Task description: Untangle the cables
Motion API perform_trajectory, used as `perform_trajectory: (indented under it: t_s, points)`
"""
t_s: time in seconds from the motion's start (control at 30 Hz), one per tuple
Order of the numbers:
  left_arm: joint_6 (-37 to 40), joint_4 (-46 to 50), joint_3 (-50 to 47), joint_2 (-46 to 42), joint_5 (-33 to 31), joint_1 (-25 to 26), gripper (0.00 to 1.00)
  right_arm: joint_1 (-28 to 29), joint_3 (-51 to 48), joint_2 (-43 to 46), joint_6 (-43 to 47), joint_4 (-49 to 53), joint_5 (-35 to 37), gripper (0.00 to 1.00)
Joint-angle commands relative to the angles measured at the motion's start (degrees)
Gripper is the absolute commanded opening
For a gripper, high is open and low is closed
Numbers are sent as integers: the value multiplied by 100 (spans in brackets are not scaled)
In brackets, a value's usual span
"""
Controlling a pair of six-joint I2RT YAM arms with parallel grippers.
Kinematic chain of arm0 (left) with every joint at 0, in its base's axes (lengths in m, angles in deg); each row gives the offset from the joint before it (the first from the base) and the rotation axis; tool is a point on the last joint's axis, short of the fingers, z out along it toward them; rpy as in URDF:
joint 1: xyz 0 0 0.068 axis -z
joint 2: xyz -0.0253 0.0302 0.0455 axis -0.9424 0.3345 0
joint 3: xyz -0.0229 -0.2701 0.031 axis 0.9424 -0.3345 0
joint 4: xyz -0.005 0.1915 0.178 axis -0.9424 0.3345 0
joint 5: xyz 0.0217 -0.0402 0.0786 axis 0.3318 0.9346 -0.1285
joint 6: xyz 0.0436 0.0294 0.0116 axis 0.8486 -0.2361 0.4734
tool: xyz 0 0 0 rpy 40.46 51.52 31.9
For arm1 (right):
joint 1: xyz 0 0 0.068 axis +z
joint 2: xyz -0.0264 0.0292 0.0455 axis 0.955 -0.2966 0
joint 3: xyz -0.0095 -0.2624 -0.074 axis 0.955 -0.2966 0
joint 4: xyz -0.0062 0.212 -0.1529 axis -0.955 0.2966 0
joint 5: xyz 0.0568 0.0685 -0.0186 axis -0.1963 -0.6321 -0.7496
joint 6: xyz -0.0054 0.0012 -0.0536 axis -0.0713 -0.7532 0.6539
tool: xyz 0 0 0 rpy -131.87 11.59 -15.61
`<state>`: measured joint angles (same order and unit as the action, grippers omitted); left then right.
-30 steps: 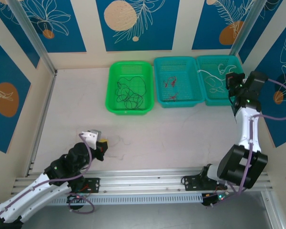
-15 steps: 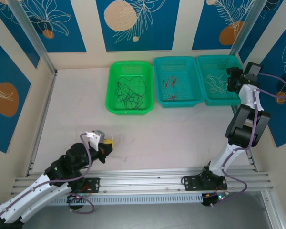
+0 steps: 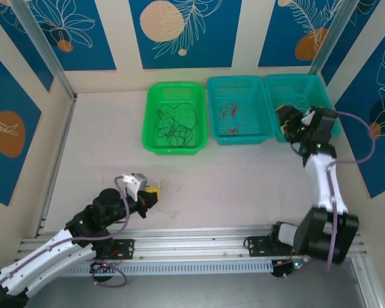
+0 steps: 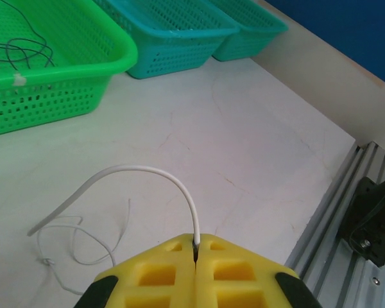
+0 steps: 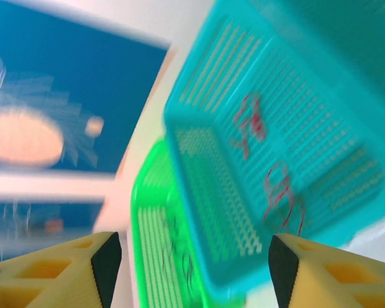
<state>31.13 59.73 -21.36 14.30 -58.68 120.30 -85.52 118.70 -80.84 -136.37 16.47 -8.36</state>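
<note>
My left gripper [image 3: 153, 191] is low over the table's near left, shut on one end of a white cable [image 4: 147, 173]. That cable arches up from the yellow fingertips [image 4: 196, 242] and curves left down to the table. A black cable [image 3: 173, 125] lies in loose loops in the green basket [image 3: 151, 138]. A red cable [image 3: 231, 119] lies in the middle teal basket [image 3: 240, 138]. My right gripper [image 3: 289, 122] hangs open at the near left corner of the right teal basket [image 3: 308, 83], nothing between its fingers [image 5: 106, 256]. In its blurred wrist view the red cable [image 5: 279, 186] and black cable [image 5: 179, 256] show.
A thin pale wire [image 4: 70, 237] loops on the table near my left gripper. The three baskets stand side by side at the back. An aluminium rail [image 3: 192, 240] runs along the near edge, and patterned walls close in the back and sides.
The right arm has swung left and nearer from the right basket's far right edge, and its jaws now stand open. The left gripper has moved slightly right with the white cable.
</note>
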Motion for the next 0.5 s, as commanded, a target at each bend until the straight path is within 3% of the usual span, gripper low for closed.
perform_trajectory:
  t_s: [0.0,0.17,0.23,0.27,0.47]
  points:
    - [284,-484,388,265,431,-36,0,946,-686,1193,1518,83,-470,64]
    - [520,-714,881,872,877,-36,0,2772,-1607,2555,2730,-86,-439,69]
    - [585,-767,1104,1097,954,-36,0,3525,-2007,2919,3159,-487,-251,78]
    - [627,-825,1211,1226,1011,-34,0,3905,-2223,3092,3456,-772,-159,97]
    - [716,-1172,1632,1754,1221,-36,0,5764,-3097,2965,5071,-2681,544,100]
